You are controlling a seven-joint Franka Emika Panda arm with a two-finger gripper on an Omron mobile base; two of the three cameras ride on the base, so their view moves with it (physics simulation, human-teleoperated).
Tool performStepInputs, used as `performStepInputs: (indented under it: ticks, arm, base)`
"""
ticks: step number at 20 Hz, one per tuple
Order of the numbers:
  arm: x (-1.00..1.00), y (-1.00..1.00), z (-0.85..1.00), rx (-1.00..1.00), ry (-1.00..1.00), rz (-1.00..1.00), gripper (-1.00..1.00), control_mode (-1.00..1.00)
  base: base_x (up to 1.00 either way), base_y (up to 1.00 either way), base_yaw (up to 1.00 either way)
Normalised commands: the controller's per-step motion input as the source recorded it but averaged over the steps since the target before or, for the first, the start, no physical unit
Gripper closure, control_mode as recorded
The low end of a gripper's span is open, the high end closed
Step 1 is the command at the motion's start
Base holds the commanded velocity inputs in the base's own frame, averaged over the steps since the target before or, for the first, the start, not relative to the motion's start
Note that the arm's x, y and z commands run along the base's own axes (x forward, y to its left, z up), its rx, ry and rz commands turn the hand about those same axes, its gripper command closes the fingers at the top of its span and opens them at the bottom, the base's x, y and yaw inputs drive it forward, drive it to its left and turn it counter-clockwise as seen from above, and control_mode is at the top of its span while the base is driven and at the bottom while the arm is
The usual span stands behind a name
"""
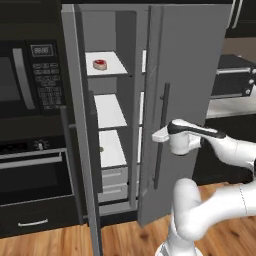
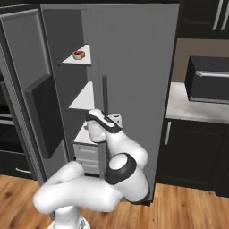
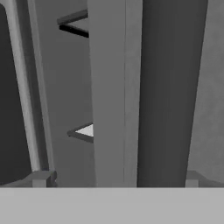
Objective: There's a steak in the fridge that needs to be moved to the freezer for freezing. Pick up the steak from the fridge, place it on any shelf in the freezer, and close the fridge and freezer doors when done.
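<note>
Dark vertical bar handle (image 3: 173, 94) between the tool's (image 3: 116, 179) open fingertips, grey door edge (image 3: 114, 94) beside it

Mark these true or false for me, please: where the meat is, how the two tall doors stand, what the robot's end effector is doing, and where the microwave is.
1. The steak lies on the freezer's top shelf. True.
2. The freezer door is shut. False: it stands wide open.
3. The fridge door is slightly ajar. True.
4. The end effector is closed. False: its fingertips are spread apart.
5. The microwave is right of the freezer. False: it is on the left.
</note>
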Motion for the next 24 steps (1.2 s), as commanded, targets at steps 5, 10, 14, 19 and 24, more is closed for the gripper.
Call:
performStepInputs:
  ticks: [5,10,14,19,24]
  arm:
    - [0.79,0.23,0.0,-0.01,0.13,-0.01,-1.0,-1.0]
    - [0.8,0.16,0.0,0.0,0.09,-0.01,-1.0,-1.0]
    - [0.79,0.09,0.0,0.0,0.1,0.0,-1.0,-1.0]
    - [0.67,0.07,0.03,0.0,0.1,0.0,-1.0,-1.0]
    - [0.0,0.0,0.57,0.0,0.0,-0.02,-1.0,-1.0]
  base:
    - [0.0,0.0,0.0]
    - [0.0,0.0,0.0]
    - [0.0,0.0,0.0]
    - [0.0,0.0,0.0]
    - [0.0,0.0,0.0]
